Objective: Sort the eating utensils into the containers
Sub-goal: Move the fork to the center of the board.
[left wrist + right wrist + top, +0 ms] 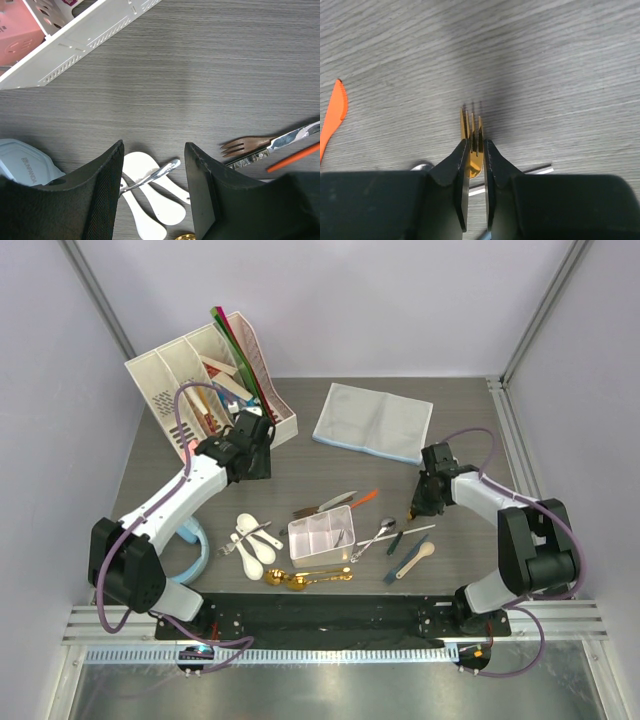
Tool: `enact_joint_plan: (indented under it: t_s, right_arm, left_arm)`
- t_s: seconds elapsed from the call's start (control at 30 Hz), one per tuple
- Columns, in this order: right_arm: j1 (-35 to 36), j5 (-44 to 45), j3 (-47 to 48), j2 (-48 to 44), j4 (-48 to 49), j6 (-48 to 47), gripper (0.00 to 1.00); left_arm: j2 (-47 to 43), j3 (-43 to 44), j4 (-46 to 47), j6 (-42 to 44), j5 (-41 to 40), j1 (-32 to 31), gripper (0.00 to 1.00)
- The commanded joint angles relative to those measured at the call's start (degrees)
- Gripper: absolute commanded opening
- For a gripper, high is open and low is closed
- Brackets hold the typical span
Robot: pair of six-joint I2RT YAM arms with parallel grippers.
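My right gripper (476,142) is shut on a gold fork (472,131), tines pointing away, just above the table; in the top view it (418,504) hangs right of the white divided box (322,536). My left gripper (152,155) is open and empty, above the white ceramic spoons (150,192) with a silver utensil (152,175) lying across them; in the top view it (250,458) is near the rack. Gold spoons (300,578) lie in front of the box. A brown fork (245,145), a silver knife (290,137) and an orange knife (332,117) lie behind it.
A white file rack (210,380) with folders stands at the back left. A grey-blue cloth (373,422) lies at the back. A pale blue object (195,545) sits by the left arm. A silver spoon (375,538), a blue-handled piece (393,571) and a pale spoon (415,558) lie right of the box.
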Motion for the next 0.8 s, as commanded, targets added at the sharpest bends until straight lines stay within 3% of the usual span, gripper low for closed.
enact_joint_plan:
  t_s: [0.0, 0.37, 0.47, 0.5, 0.6, 0.77]
  right_arm:
    - [0.45, -0.47, 2.55, 4.65, 3.52, 0.94, 0.17]
    - [1.24, -0.55, 11.25, 10.9, 6.51, -0.64, 0.18]
    - [1.24, -0.55, 13.8, 12.92, 5.98, -2.04, 0.25]
    - [1.24, -1.6, 14.33, 13.45, 5.81, -2.39, 0.35]
    - [1.15, -3.36, 15.74, 14.07, 5.01, -2.14, 0.53]
    - [1.76, -2.93, 14.34, 9.77, 3.96, -1.78, 0.61]
  left_arm:
    - [0.04, 0.49, 0.25, 0.27, -1.15, -0.35, 0.52]
    - [0.74, 0.58, -0.19, 0.35, -2.29, -0.8, 0.52]
    - [1.0, 0.67, -0.28, 0.35, -2.29, -0.97, 0.53]
    - [1.09, 0.67, -0.28, 0.35, -2.38, -0.97, 0.53]
    - [1.36, 0.67, -0.45, 0.35, -2.73, -1.23, 0.52]
    - [1.71, 0.84, -0.63, 0.53, -3.17, -1.59, 0.52]
